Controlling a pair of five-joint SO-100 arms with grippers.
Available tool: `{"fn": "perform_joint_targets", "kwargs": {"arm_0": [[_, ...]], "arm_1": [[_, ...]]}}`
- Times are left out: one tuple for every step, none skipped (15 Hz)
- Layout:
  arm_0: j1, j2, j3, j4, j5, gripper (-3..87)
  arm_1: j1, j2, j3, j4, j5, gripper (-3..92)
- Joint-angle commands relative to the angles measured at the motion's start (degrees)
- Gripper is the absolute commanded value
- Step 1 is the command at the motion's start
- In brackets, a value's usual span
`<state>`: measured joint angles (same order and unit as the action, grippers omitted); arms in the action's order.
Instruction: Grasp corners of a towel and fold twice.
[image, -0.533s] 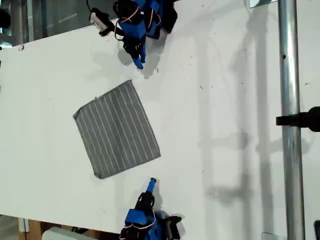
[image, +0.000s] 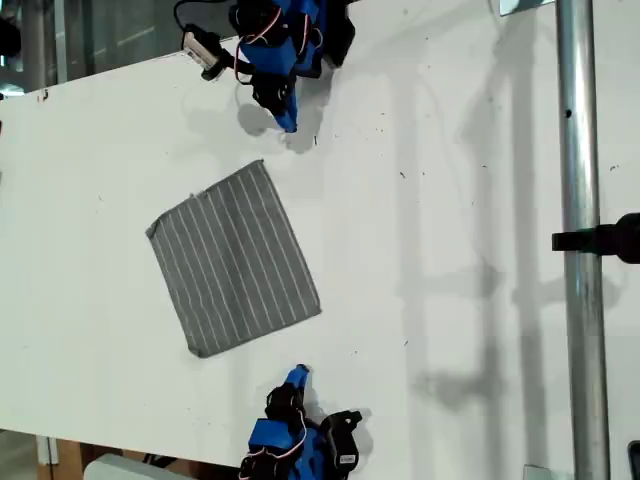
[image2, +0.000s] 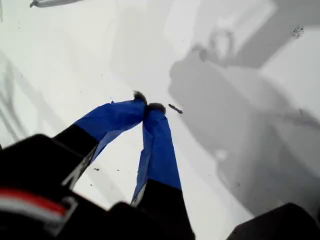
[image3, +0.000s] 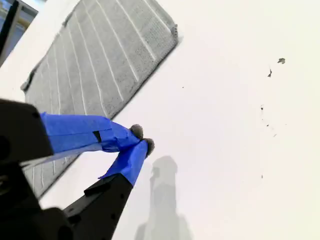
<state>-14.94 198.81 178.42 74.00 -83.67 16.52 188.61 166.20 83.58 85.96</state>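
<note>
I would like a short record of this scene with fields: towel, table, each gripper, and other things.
towel: grey with white stripes, lying flat and unfolded, no corner grasped
table: white, with a few small dark specks
my first gripper: jaws closed, holding nothing, only bare table under it
my second gripper: jaws closed, holding nothing, beside the towel's edge
other: metal pole at the exterior view's right

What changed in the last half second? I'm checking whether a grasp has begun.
The hand at the exterior view's top barely moved. The hand at the exterior view's bottom closed its jaws in place. Nothing was taken hold of. The towel stayed flat and unmoved.
</note>
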Motion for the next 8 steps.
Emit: {"fn": "perform_joint_targets", "kwargs": {"arm_0": [[-0.26,0.26,0.26,0.18,-0.62,-2.6],[-0.26,0.26,0.26,0.18,-0.62,-2.6],[-0.26,0.26,0.26,0.18,-0.7,-2.6],[-0.35,0.26,0.26,0.18,-0.7,-2.6],[-0.35,0.26,0.26,0.18,-0.88,-2.6],[-0.26,0.26,0.26,0.18,-1.05,-2.6],[-0.26,0.26,0.26,0.18,-1.23,-2.6],[-0.18,0.26,0.26,0.18,-1.49,-2.6]], "arm_1": [[-1.41,0.09,-4.92,0.26,-0.7,-0.2],[-1.41,0.0,-7.03,-0.09,-1.85,-0.3],[-1.23,-0.97,-9.67,0.0,-2.99,-0.3],[-0.88,-2.81,-12.13,0.53,-4.31,-0.3],[-0.26,-4.83,-14.06,0.97,-5.54,-0.3],[0.26,-6.94,-15.56,1.05,-6.5,-0.3],[1.32,-9.4,-17.58,1.14,-8.44,-0.3],[3.43,-12.92,-20.39,2.29,-10.81,-0.3]]}}
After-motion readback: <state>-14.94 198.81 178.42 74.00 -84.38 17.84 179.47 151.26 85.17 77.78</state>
